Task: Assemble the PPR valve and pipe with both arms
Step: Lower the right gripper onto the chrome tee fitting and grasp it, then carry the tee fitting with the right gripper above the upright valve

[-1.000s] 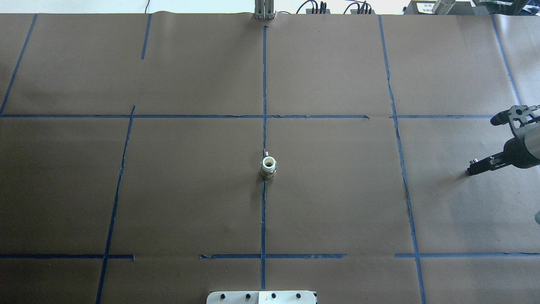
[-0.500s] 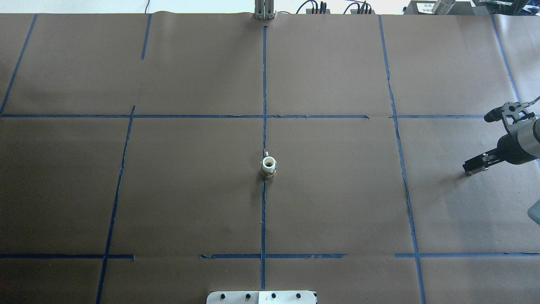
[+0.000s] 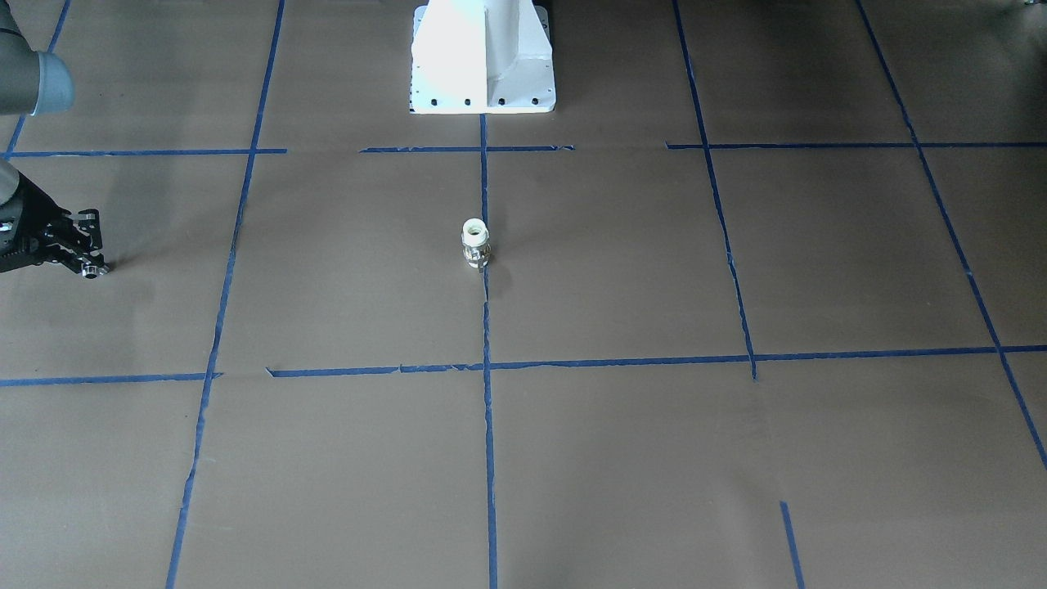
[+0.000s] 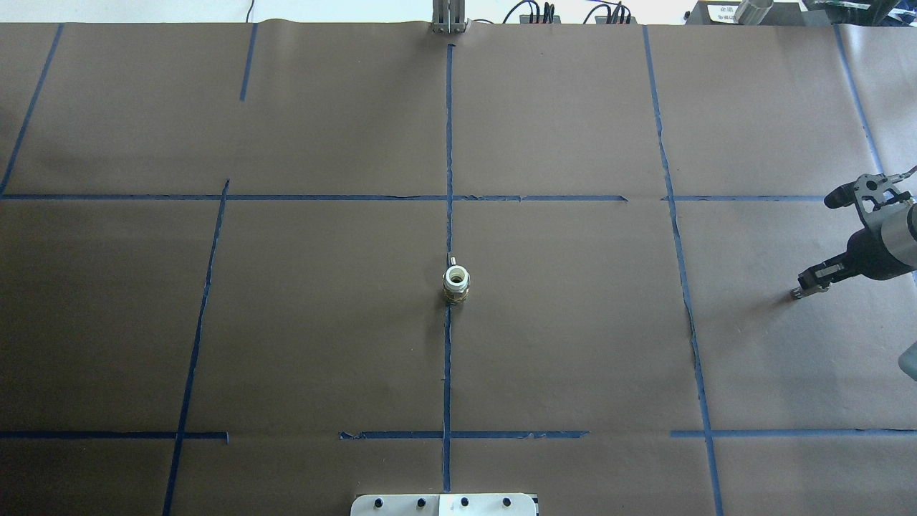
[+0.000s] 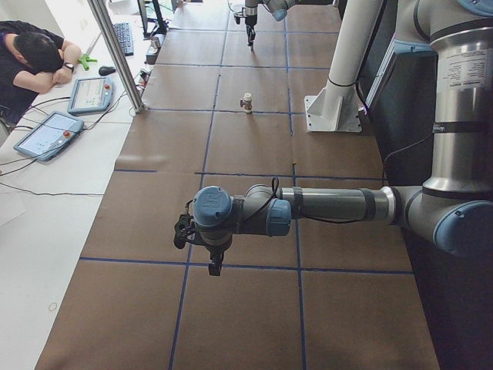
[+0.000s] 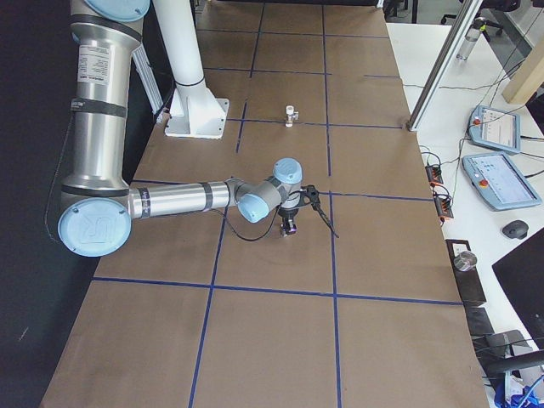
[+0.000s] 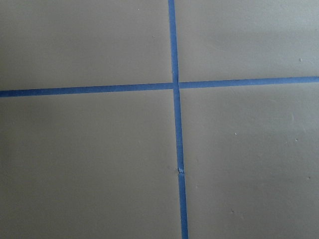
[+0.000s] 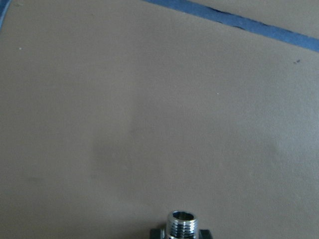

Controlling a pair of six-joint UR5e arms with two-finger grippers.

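The right pincer (image 4: pixel 802 287), near the right edge of the bench (image 4: pixel 788 373), is closing on a chrome threaded fitting (image 8: pixel 183 225); for the left pincer (image 5: pixel 215 264) I cannot tell open from shut.

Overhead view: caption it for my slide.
White-topped valve stands on the centre tape line; the right hand, near the frame's right edge, is closing on a threaded fitting.

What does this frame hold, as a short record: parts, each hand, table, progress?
valve: white and brass, upright on the centre tape line, nothing touching it
right hand: far out on the table's right side, closing on a chrome threaded fitting
left hand: seen only from the side, above a tape crossing; open or shut cannot be told
table: covered in brown paper
progress: fitting and valve apart, not yet joined
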